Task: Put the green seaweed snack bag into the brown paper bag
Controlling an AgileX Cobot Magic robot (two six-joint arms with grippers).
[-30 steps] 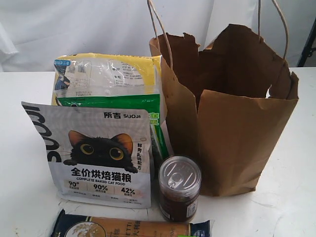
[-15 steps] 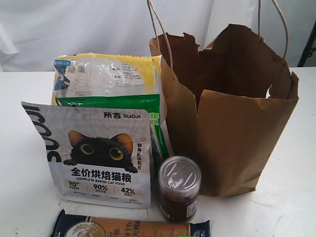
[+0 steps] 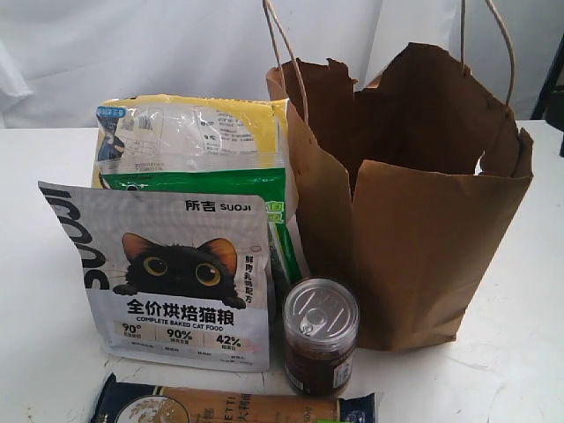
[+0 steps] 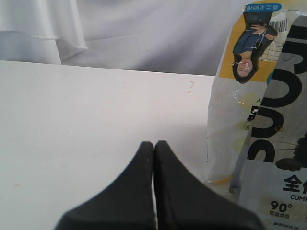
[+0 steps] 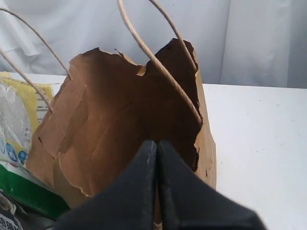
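The green seaweed snack bag (image 3: 204, 181) stands wedged between the grey cat-food pouch (image 3: 167, 273) and the yellow-and-clear bag (image 3: 189, 132); only its top strip and right edge show. Its corner also shows in the right wrist view as a green strip (image 5: 29, 191). The brown paper bag (image 3: 414, 229) stands open right beside it, with a torn rim and twine handles. My right gripper (image 5: 157, 143) is shut and empty, pointing at the paper bag (image 5: 120, 120) from close by. My left gripper (image 4: 154, 143) is shut and empty over bare table, left of the cat-food pouch (image 4: 278, 143).
A dark jar with a metal pull-tab lid (image 3: 320, 335) stands in front of the paper bag. A long pasta packet (image 3: 229, 407) lies at the table's near edge. A dark shape (image 3: 555, 92) shows at the right edge. White table (image 3: 44, 159) lies left of the bags.
The dark shape at the right edge of the exterior view has come slightly further in. The bags, jar and packet have not moved.
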